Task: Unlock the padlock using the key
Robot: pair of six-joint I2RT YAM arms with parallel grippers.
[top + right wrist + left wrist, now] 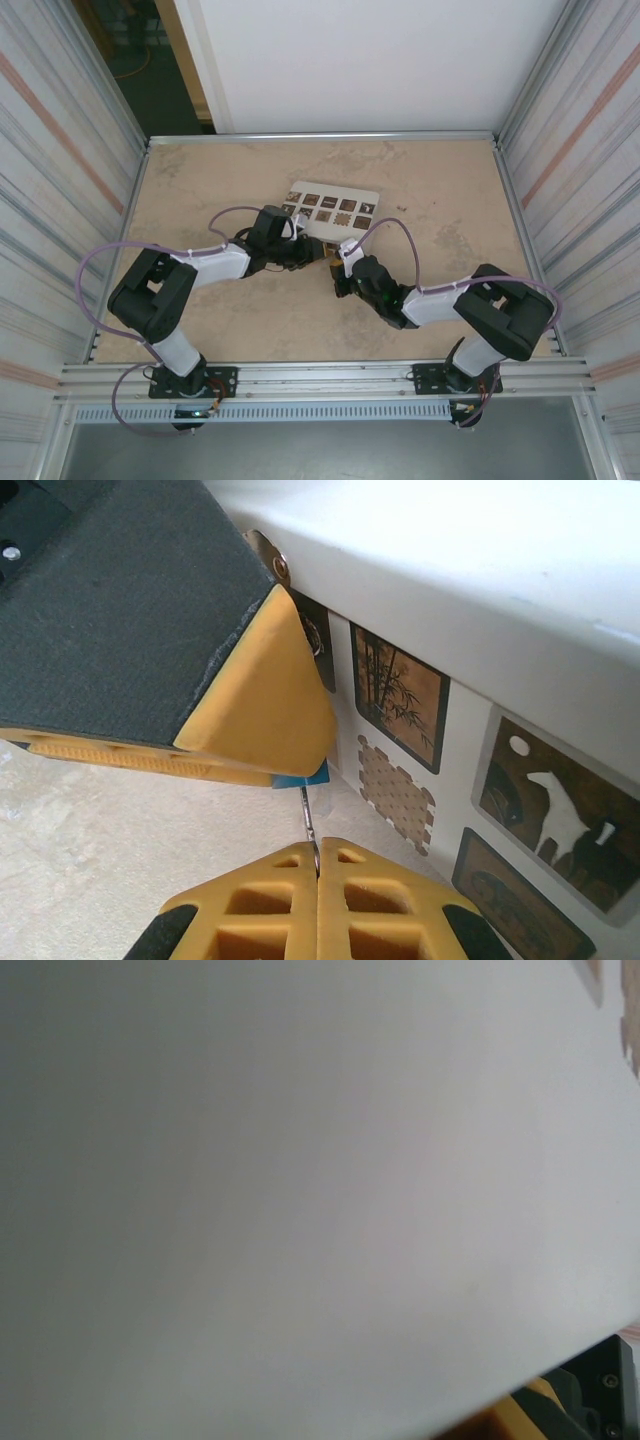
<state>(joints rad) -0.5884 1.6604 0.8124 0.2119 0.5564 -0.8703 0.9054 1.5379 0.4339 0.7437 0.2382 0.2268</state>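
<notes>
- From above, my left claw (303,252) and right claw (343,280) meet tip to tip at mid-table, just near of the white tile board (335,207), so one can brace while the other works
- On my left wrist, the board's white face blurs close; I cannot tell my grip here
- On my right wrist, the right claw is pressed together on the key (307,815), blade reaching up to the padlock (300,777), a blue sliver clamped between my left pads (270,690) against the twist, I judge

Inventory, by count:
- 2 robot arms (215,265)
- 2 grippers: left gripper (305,250), right gripper (340,277)
- 2 purple cables (100,255)
- 1 key (308,815)
- 1 padlock (305,776), a blue corner showing
- 1 white board (340,190)
- picture tiles (395,695) in 2 rows; 4 countable from the right wrist
</notes>
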